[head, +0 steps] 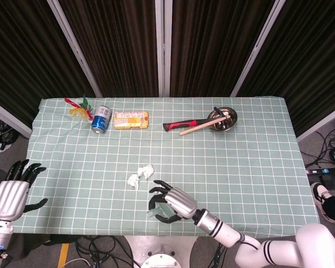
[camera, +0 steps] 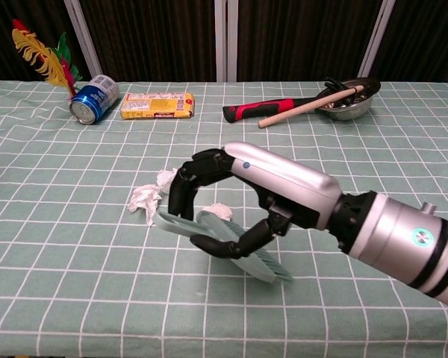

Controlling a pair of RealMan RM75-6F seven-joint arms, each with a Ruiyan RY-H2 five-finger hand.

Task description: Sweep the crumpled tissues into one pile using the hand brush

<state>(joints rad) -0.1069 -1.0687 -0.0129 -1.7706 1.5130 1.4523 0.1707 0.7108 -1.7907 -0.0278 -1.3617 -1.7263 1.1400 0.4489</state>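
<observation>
My right hand [camera: 235, 198] grips the pale green hand brush [camera: 216, 237] low over the table, bristles [camera: 272, 268] pointing toward the near right. One crumpled tissue [camera: 218, 212] lies just behind the brush, partly hidden by the fingers. Two more tissues [camera: 144, 200] [camera: 166, 177] sit close together to its left. In the head view the right hand [head: 170, 202] is near the front edge, just right of and nearer than the tissues [head: 135, 180] [head: 147, 171]. My left hand [head: 11, 192] hangs off the table's left side, fingers spread, holding nothing.
Along the far edge lie a feather toy [camera: 41, 56], a blue can [camera: 94, 98] on its side, a yellow packet [camera: 157, 105], a red-and-black hammer [camera: 272, 110], a wooden stick [camera: 313, 107] and a metal bowl [camera: 347, 101]. A green checked cloth [camera: 75, 298] covers the table.
</observation>
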